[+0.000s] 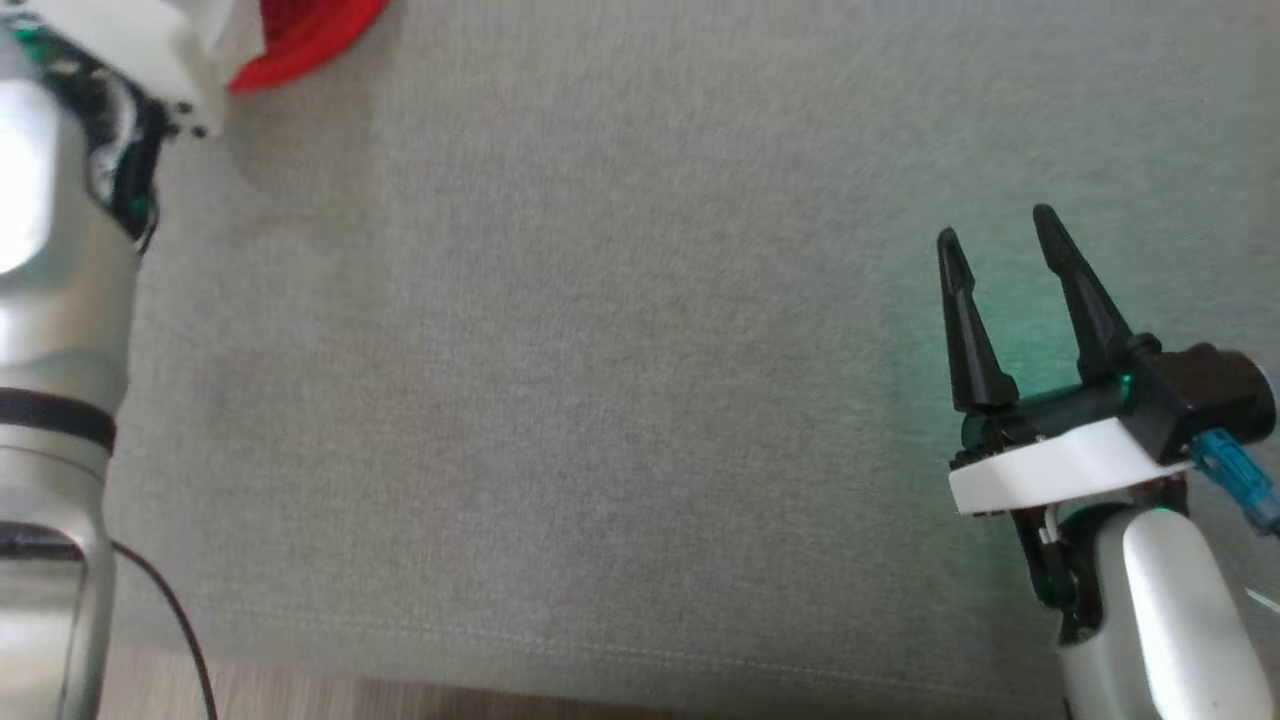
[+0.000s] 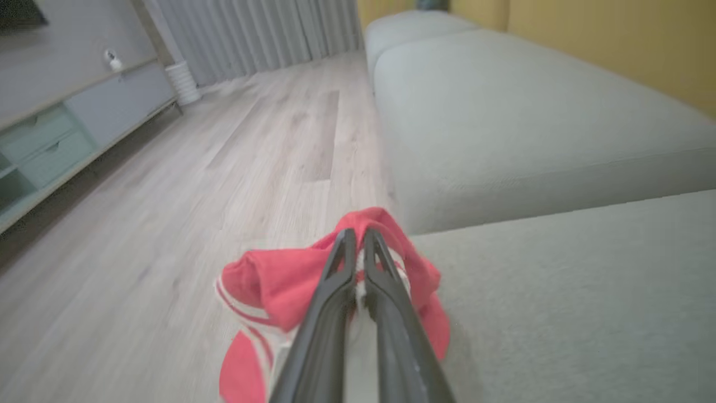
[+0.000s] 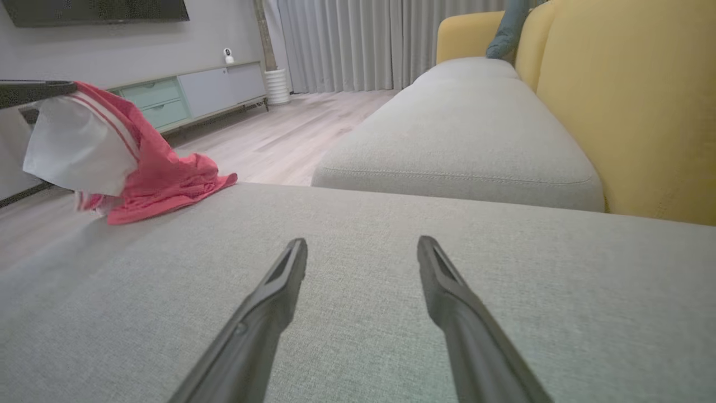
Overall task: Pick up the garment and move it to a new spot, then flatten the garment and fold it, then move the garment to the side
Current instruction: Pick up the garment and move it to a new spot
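Note:
The garment (image 2: pixel 279 285) is red cloth with white striped trim. My left gripper (image 2: pixel 359 238) is shut on it, its two dark fingers pressed together with the cloth bunched around the tips. In the right wrist view the garment (image 3: pixel 151 168) hangs from the left gripper's fingers (image 3: pixel 33 92) at the far left, its lower part resting on the grey cushion (image 3: pixel 358 302). The head view catches a red piece of the garment (image 1: pixel 300 40) at the top left corner, beside my left wrist. My right gripper (image 1: pixel 1000 235) stands open above the cushion (image 1: pixel 600 350) at the right, holding nothing.
A second grey seat cushion (image 3: pixel 464 140) and yellow backrests (image 3: pixel 632 101) lie beyond. Wooden floor (image 2: pixel 168 196) runs along the cushion's front edge, with a low cabinet (image 3: pixel 184 98) and curtains (image 3: pixel 363 45) at the far wall. A black cable (image 1: pixel 180 620) hangs by my left arm.

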